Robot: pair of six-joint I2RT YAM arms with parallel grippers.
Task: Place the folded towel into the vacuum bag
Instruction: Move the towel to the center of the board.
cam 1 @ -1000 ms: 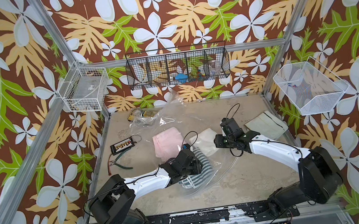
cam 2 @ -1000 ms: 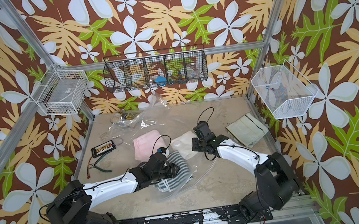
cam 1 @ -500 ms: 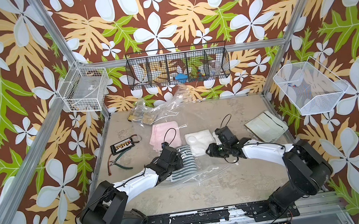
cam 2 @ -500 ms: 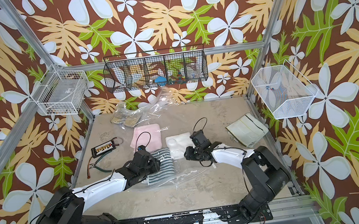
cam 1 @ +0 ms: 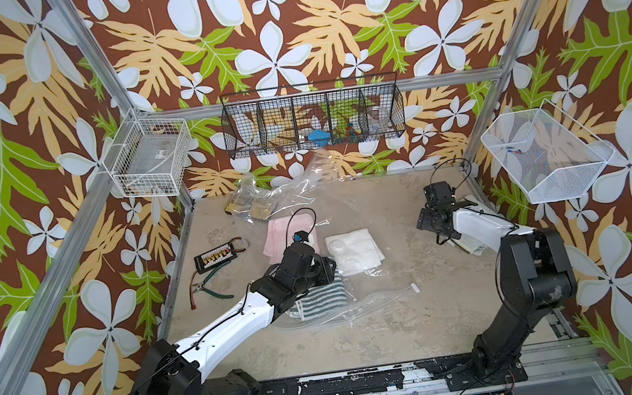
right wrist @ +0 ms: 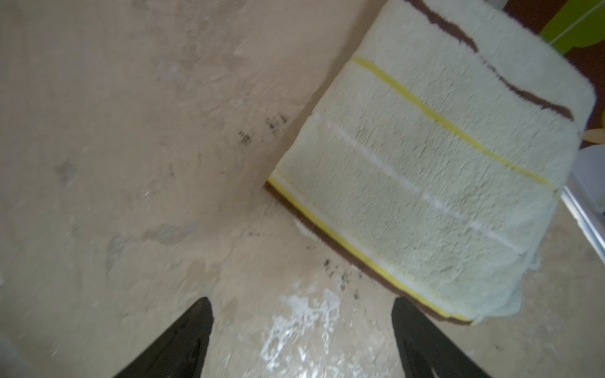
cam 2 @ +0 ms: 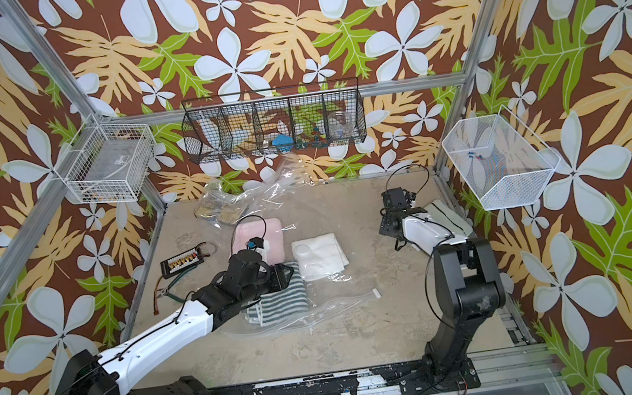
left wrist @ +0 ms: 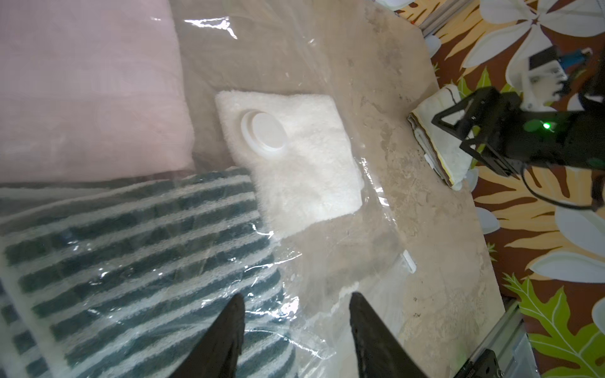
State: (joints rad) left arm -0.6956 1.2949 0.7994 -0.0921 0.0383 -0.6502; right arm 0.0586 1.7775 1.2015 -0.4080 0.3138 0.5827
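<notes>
The vacuum bag lies flat mid-table, its white valve cap up and its white slider at the near edge. A teal-and-white striped folded towel lies under its plastic. My left gripper hovers at that towel's edge, jaws apart, clamping nothing that I can see. At the right edge lies a pale green folded towel with yellow and brown stripes. My right gripper stands open over bare table beside it.
A white towel sits under the valve cap and a pink towel behind it. Pliers, a connector board and plastic packets lie left and back. Wire baskets hang on the walls.
My right gripper let go of the bag's raised edge, swung right to the pale green towel and opened wide. The bag dropped flat. My left gripper rose above the striped towel.
</notes>
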